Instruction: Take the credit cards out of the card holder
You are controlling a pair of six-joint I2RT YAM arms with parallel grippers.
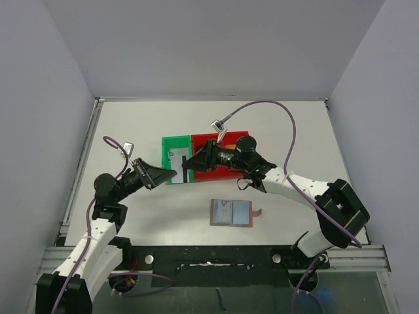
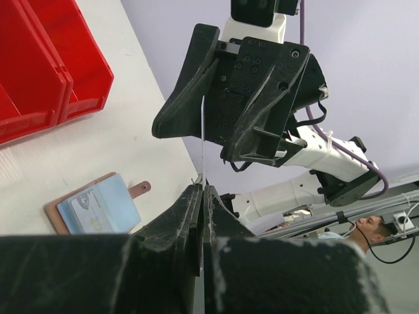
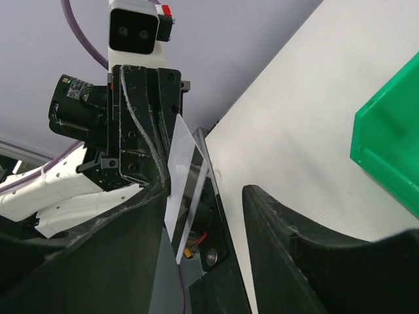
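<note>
1. Silver-grey card [image 3: 185, 170]: pinched by one edge in left hand [image 2: 203, 195], jaws fully together on it; held flat in the air above bench [image 1: 294, 131], near green bin [image 1: 169, 145].
2. Right hand [image 3: 204, 196]: jaws partly apart, straddling free end of card, nothing gripped yet; one finger close to card face, the other well clear.
3. Card holder [image 1: 231, 212]: lying open on bench between the two arms, well apart from both hands; contents of pockets too small to tell.
4. Risk, drop: release by left hand before a firm clamp by right hand; card falling to bench or missing bin.
5. Risk, bend or twist: uneven closure, near finger pushing thin card sideways against opposing grip.
6. Risk, collision: fingertips of both hands almost meeting, little clearance for any correction.
</note>
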